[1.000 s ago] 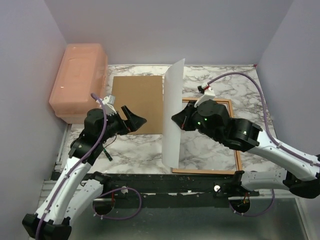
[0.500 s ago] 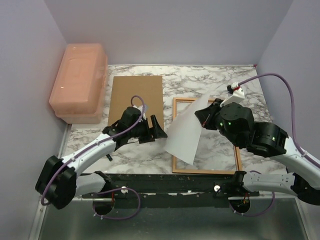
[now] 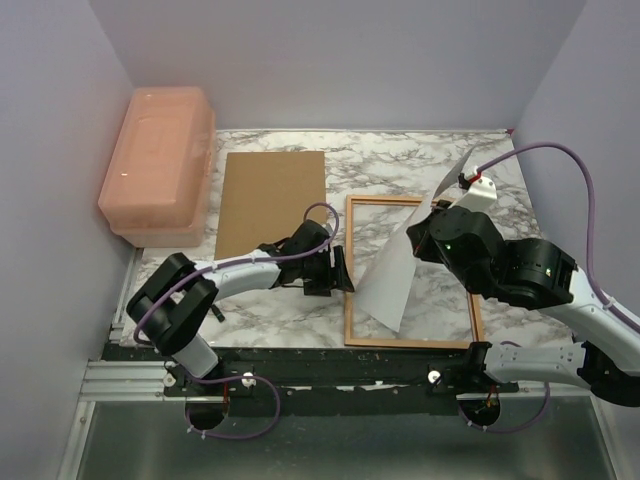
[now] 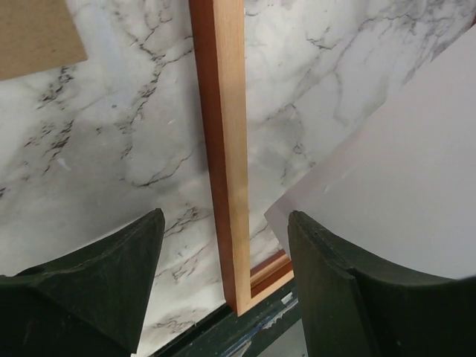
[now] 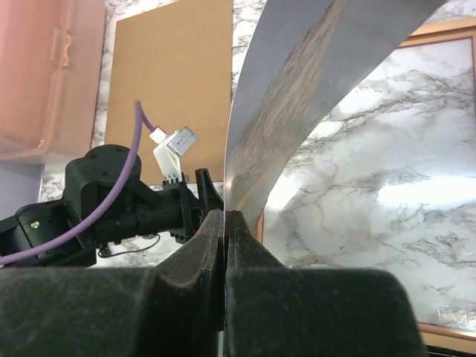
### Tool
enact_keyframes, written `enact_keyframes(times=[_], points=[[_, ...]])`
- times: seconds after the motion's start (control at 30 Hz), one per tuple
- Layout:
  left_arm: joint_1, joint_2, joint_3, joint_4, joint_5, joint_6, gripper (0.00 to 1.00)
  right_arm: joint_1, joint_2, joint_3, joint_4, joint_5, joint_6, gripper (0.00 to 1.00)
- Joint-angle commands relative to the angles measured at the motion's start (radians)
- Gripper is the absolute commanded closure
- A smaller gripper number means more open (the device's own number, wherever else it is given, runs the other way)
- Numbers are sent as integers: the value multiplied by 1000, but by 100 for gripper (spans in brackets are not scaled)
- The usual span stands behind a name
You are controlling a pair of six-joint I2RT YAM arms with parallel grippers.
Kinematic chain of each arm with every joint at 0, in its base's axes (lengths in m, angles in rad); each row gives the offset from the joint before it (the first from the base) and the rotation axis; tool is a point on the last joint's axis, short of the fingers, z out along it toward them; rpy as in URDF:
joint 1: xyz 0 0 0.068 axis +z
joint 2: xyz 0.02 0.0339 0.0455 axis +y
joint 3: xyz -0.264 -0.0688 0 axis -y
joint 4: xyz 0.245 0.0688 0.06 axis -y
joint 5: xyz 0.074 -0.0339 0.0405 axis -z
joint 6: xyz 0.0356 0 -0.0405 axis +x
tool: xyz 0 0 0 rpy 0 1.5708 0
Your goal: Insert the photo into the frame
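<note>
The frame [image 3: 348,262] lies flat on the marble table, light wood side up. Its left rail [image 4: 227,149] runs between the fingers of my open left gripper [image 4: 225,223], which sits low over that rail [image 3: 340,270]. My right gripper [image 5: 224,216] is shut on an edge of the photo [image 5: 297,97], whose printed side curves up in the right wrist view. From above, the photo's white back [image 3: 395,280] slants across the frame's left half, with the right gripper [image 3: 420,232] at its upper right. The photo's lower corner [image 4: 401,186] hangs just right of the left fingers.
The brown backing board [image 3: 272,200] lies flat to the left of the frame. A pink lidded box [image 3: 155,160] stands at the far left. The table's near edge and a black rail [image 3: 320,360] run just below the frame.
My left arm has stretched right, bringing its open gripper to the frame's left rail. My right gripper has carried the photo right, tilting it over the frame.
</note>
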Motion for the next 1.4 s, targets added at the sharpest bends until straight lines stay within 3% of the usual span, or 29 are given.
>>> enact_keyframes(times=[0.0, 0.27, 0.47, 0.53, 1.03, 1.37], points=[[-38, 75, 73, -5, -73, 18, 33, -4, -3, 23, -63, 58, 32, 99], [-89, 196, 190, -133, -200, 62, 52, -4, -2, 25, -80, 63, 39, 99], [-94, 200, 199, -137, -202, 63, 80, -4, -7, 10, -81, 57, 42, 99], [-94, 169, 196, -137, -208, 59, 85, -4, -8, 4, -80, 55, 42, 99], [-68, -57, 175, -260, -332, 84, 97, -3, 23, -48, -1, -31, -5, 99], [59, -152, 17, -240, -318, 139, 97, -3, 79, -75, 97, -123, -41, 99]])
